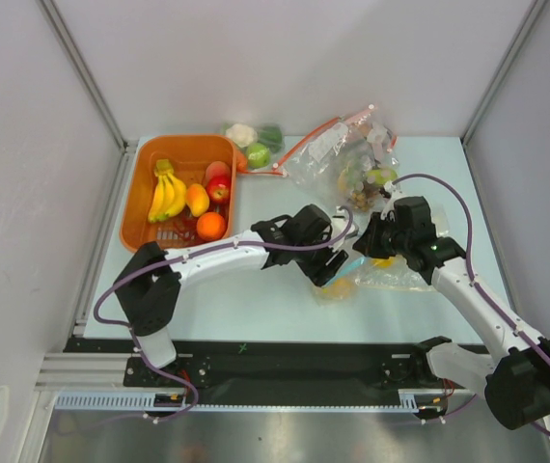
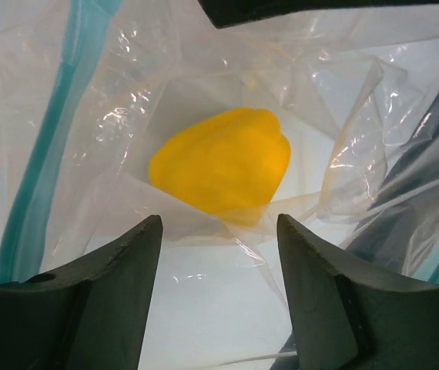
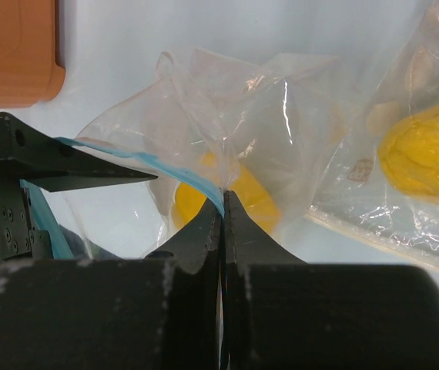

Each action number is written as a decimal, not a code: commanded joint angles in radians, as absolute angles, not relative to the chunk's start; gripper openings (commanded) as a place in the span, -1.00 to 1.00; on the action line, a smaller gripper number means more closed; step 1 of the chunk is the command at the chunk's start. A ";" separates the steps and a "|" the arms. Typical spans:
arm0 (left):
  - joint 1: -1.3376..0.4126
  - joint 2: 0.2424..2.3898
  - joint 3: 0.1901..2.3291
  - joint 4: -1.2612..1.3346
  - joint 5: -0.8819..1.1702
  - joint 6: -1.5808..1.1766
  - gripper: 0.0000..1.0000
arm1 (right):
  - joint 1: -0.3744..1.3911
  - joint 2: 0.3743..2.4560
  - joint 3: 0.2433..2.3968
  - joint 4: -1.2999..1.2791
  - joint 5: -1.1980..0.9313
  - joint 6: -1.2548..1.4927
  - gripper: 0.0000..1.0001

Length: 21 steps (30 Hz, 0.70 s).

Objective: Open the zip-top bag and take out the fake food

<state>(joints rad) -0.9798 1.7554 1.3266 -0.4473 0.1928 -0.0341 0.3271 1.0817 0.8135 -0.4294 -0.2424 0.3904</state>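
The clear zip-top bag (image 1: pixel 383 273) with a teal-blue zip strip (image 2: pixel 46 154) lies on the table between my grippers. A yellow fake fruit (image 2: pixel 221 166) sits inside it, also showing in the right wrist view (image 3: pixel 258 202). My left gripper (image 2: pixel 218 231) is open, its jaws inside the bag's mouth just short of the fruit. My right gripper (image 3: pixel 222 196) is shut on the bag's blue zip strip and holds the mouth up. In the top view the left gripper (image 1: pixel 330 270) and right gripper (image 1: pixel 370 243) sit close together over the bag.
An orange basket (image 1: pixel 138 207) at the back left holds a banana bunch (image 1: pixel 166 193), an orange (image 1: pixel 210 226), a mango-like piece and a red apple. Other clear bags with food (image 1: pixel 352 159) and loose vegetables (image 1: pixel 254 143) lie behind the grippers. Another bag with yellow food (image 3: pixel 427 154) lies to the right.
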 commanded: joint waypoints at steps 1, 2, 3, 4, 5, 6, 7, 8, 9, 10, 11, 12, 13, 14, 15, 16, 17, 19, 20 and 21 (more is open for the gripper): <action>-0.986 1.736 1.311 -0.393 0.161 -0.029 0.35 | 0.324 1.071 0.816 -0.383 -0.235 0.411 -1.00; -0.986 1.736 1.316 -0.381 0.158 -0.031 0.37 | 0.324 1.069 0.816 -0.383 -0.233 0.413 -1.00; -0.986 1.736 1.324 -0.377 0.158 -0.031 0.38 | 0.324 1.069 0.816 -0.383 -0.232 0.414 -1.00; -0.986 1.741 1.331 -0.374 0.158 -0.029 0.38 | 0.324 1.069 0.816 -0.383 -0.230 0.417 -1.00; -0.986 1.747 1.351 -0.376 0.158 -0.029 0.38 | 0.324 1.069 0.816 -0.382 -0.230 0.419 -1.00; -0.986 1.753 1.364 -0.379 0.166 -0.022 0.39 | 0.324 1.071 0.816 -0.380 -0.229 0.420 -1.00; -0.986 1.775 1.388 -0.386 0.167 -0.014 0.39 | 0.324 1.071 0.818 -0.380 -0.227 0.423 -1.00; -0.986 1.782 1.397 -0.396 0.169 -0.005 0.39 | 0.325 1.072 0.818 -0.379 -0.227 0.425 -1.00; -0.986 1.790 1.404 -0.394 0.175 -0.003 0.40 | 0.324 1.074 0.821 -0.377 -0.224 0.425 -1.00; -0.985 1.801 1.410 -0.399 0.189 -0.003 0.41 | 0.324 1.072 0.821 -0.376 -0.221 0.426 -1.00; -0.985 1.816 1.417 -0.396 0.198 0.023 0.42 | 0.324 1.075 0.822 -0.376 -0.218 0.429 -1.00; -0.985 1.825 1.417 -0.394 0.215 0.043 0.43 | 0.325 1.074 0.824 -0.373 -0.213 0.431 -1.00; -0.983 1.833 1.422 -0.393 0.248 0.054 0.44 | 0.325 1.075 0.824 -0.371 -0.212 0.433 -1.00; -0.983 1.848 1.425 -0.396 0.256 0.060 0.45 | 0.324 1.075 0.827 -0.367 -0.209 0.433 -1.00; -0.983 1.853 1.430 -0.396 0.264 0.066 0.45 | 0.324 1.078 0.830 -0.358 -0.207 0.433 -1.00; -0.980 1.856 1.433 -0.402 0.274 0.067 0.45 | 0.324 1.081 0.844 -0.356 -0.204 0.430 -1.00; -0.976 1.859 1.437 -0.411 0.291 0.071 0.45 | 0.324 1.084 0.854 -0.353 -0.201 0.426 -1.00; -0.968 1.850 1.433 -0.414 0.298 0.074 0.45 | 0.324 1.100 0.896 -0.344 -0.184 0.410 -1.00; -0.962 1.842 1.431 -0.413 0.290 0.075 0.46 | 0.324 1.109 0.913 -0.342 -0.180 0.402 -1.00; -0.957 1.830 1.431 -0.414 0.288 0.074 0.46 | 0.324 1.115 0.929 -0.339 -0.170 0.397 -1.00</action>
